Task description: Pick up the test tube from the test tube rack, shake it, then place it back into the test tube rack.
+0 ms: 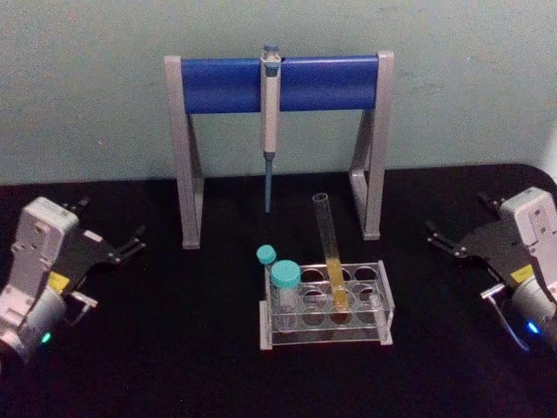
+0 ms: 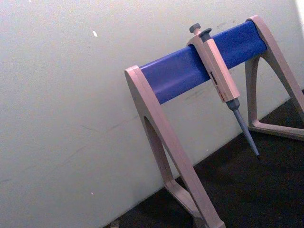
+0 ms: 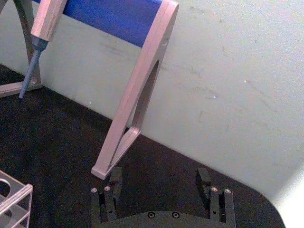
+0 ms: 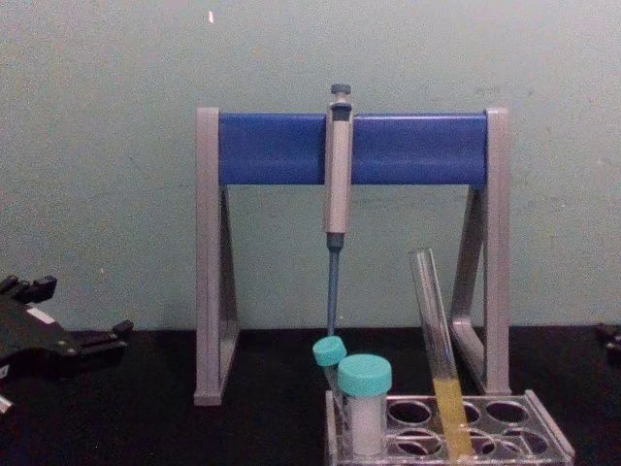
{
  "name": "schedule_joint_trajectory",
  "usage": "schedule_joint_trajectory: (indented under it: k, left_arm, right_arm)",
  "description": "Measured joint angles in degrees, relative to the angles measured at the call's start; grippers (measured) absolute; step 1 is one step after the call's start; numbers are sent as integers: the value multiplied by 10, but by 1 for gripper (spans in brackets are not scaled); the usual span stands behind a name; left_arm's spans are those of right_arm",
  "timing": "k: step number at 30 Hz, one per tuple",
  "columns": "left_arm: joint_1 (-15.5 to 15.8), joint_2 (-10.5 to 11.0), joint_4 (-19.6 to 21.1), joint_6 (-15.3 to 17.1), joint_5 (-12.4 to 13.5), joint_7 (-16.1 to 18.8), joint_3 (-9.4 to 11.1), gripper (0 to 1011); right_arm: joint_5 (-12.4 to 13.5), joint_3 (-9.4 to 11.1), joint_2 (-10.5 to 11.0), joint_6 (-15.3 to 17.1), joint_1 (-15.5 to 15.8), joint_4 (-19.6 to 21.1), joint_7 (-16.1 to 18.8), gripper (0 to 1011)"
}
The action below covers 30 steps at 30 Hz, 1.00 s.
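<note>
Tube (image 1: 331, 252) stands in the rack, on a black table (image 1: 174, 366) that carries everything else. At the back, against the pale wall, is the stand (image 1: 226, 85), a blue bar between two grey legs, with a pipette (image 1: 271, 113) hanging tip down from its middle.

Left gripper (image 1: 109, 225) rests low near the table's left edge, well apart from the rack, its fingers spread wide and holding nothing. Right gripper (image 1: 459, 222) sits the same way near the right edge, jaws wide and empty.

In front of the stand, between the two arms, is the rack (image 1: 383, 300). The tube sits in a hole near its middle, its top tilted to the left, with yellow liquid in its lower part. Two capped tubes (image 1: 285, 277) stand at the rack's left end.
</note>
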<state>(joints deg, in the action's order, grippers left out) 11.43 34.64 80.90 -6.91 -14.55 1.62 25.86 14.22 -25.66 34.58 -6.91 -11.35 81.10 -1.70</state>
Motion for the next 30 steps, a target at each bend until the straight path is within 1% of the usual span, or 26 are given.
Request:
schedule_joint_trajectory:
  k: [4, 7, 9, 12, 13, 14, 19, 23, 26, 30]
  left_arm:
    - [0, 0, 0, 0, 0, 0, 0, 1001]
    - [0, 0, 0, 0, 0, 0, 0, 1001]
    - [0, 0, 0, 0, 0, 0, 0, 1001]
    - [0, 0, 0, 0, 0, 0, 0, 1001]
    - [0, 0, 0, 0, 0, 0, 0, 1001]
    - [0, 0, 0, 0, 0, 0, 0, 1001]
    - [0, 0, 0, 0, 0, 0, 0, 1001]
    - [0, 0, 0, 0, 0, 0, 0, 1001]
    - [0, 0, 0, 0, 0, 0, 0, 1001]
    - [0, 0, 0, 0, 0, 0, 0, 1001]
  right_arm:
    - [-7, 7, -2, -2, 3, 7, -1, 1000]
    - [-6, 13, -2, -7, 7, 13, 2, 1000]
    - [-2, 19, -1, -14, 11, 20, 11, 1000]
    - [13, 28, 1, -26, 18, 31, 31, 1000]
    - [21, 32, 3, -33, 21, 38, 43, 1000]
    - [21, 32, 3, -33, 21, 38, 43, 1000]
    - [58, 41, 9, -54, 30, 65, 103, 1000]
    - [73, 43, 11, -57, 32, 78, 131, 1000]
    - [87, 43, 12, -56, 33, 90, 160, 1000]
    - [98, 39, 10, -50, 31, 93, 185, 1000]
